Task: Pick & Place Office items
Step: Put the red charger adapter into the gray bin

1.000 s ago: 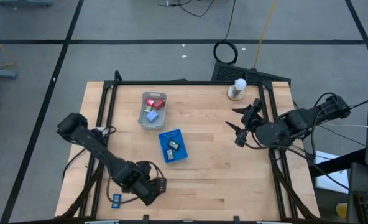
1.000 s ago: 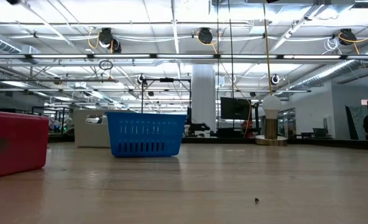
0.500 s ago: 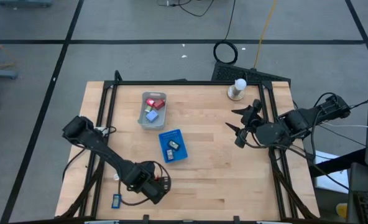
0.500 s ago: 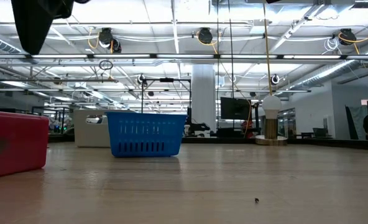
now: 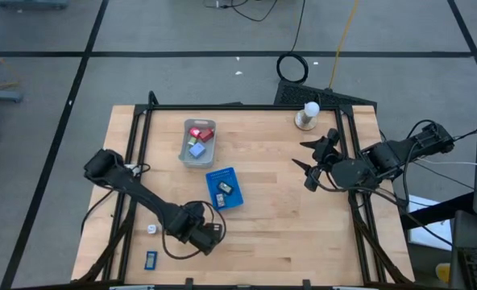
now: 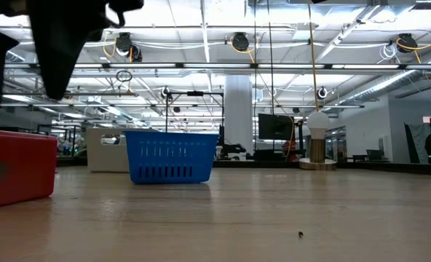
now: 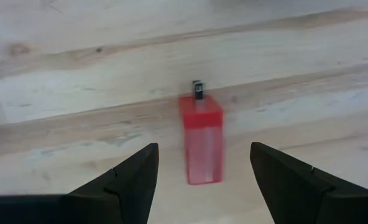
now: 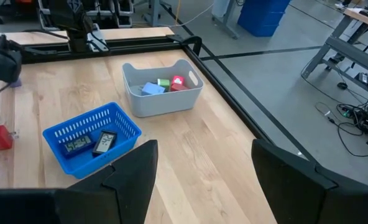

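Centrally, the grey bin (image 5: 197, 143) holds red, pale blue and green office items (image 8: 163, 84), while the blue basket (image 5: 224, 189) just in front of it carries two dark flat devices (image 8: 90, 144). Compared with a second ago, the left gripper (image 5: 214, 231) has swung away from the table's front-left corner toward the basket, its jaws apart and empty above a red translucent stick (image 7: 201, 139) lying on the wood, with a small blue piece (image 5: 151, 259) and a now uncovered white piece (image 5: 151, 229) to the left. Off by the right edge the right gripper (image 5: 306, 160) waits unmoved, jaws apart and holding nothing.
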### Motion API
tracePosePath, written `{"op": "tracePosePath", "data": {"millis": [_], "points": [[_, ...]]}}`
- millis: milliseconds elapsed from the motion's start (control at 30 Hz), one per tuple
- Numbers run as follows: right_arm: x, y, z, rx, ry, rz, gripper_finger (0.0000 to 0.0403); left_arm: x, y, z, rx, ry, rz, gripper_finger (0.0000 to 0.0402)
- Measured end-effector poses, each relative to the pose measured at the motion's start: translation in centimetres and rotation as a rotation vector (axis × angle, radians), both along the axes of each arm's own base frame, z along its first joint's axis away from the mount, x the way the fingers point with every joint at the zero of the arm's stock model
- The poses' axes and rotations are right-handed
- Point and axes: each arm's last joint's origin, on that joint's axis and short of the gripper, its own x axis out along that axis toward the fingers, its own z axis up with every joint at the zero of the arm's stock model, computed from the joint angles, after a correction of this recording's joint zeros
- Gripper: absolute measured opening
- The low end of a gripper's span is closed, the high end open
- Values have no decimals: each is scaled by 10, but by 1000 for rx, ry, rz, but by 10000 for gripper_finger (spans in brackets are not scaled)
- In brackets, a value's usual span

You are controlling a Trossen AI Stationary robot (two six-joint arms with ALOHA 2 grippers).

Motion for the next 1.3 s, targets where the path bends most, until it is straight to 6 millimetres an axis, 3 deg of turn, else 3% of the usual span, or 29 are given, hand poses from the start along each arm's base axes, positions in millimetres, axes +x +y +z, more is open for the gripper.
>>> {"op": "tracePosePath", "data": {"millis": [333, 667, 1300], "points": [[0, 0, 0, 3, -6, 0, 251, 10, -5, -22, -14, 33, -29, 255], [1, 0, 1, 4, -10, 0, 251, 30, -24, -68, -125, 47, -87, 255], [3, 2, 4, 40, -46, 24, 251, 32, -14, -74, -88, 92, -54, 255]]}}
